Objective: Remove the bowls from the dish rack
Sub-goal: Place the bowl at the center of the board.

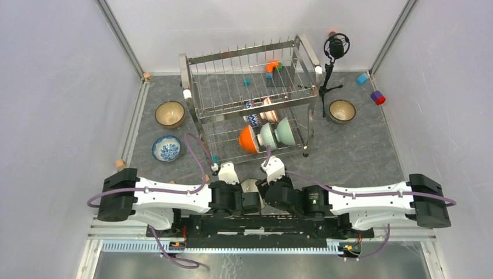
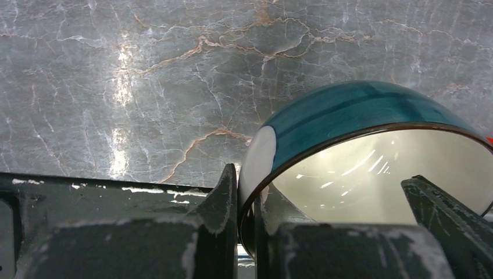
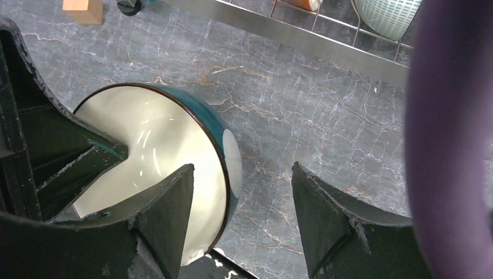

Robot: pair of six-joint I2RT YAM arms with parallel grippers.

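The steel dish rack (image 1: 250,58) stands at the back centre. Its lower tier holds an orange bowl (image 1: 248,139), a pale green bowl (image 1: 268,136), a teal bowl (image 1: 285,131), and two patterned bowls (image 1: 253,119) behind them. My left gripper (image 2: 247,209) is shut on the rim of a teal bowl (image 2: 360,110) with a cream inside, held just above the table in front of the rack. My right gripper (image 3: 241,168) is open beside it, with one finger over the inside of that bowl (image 3: 151,139) and the rim between the fingers. Both grippers meet near the centre front (image 1: 253,195).
Two tan bowls (image 1: 170,114) (image 1: 342,110) and a blue-and-white bowl (image 1: 166,147) sit on the table. A black microphone tripod (image 1: 331,64) stands right of the rack. Small coloured blocks (image 1: 378,97) lie about. A purple cable (image 3: 447,145) crosses the right wrist view.
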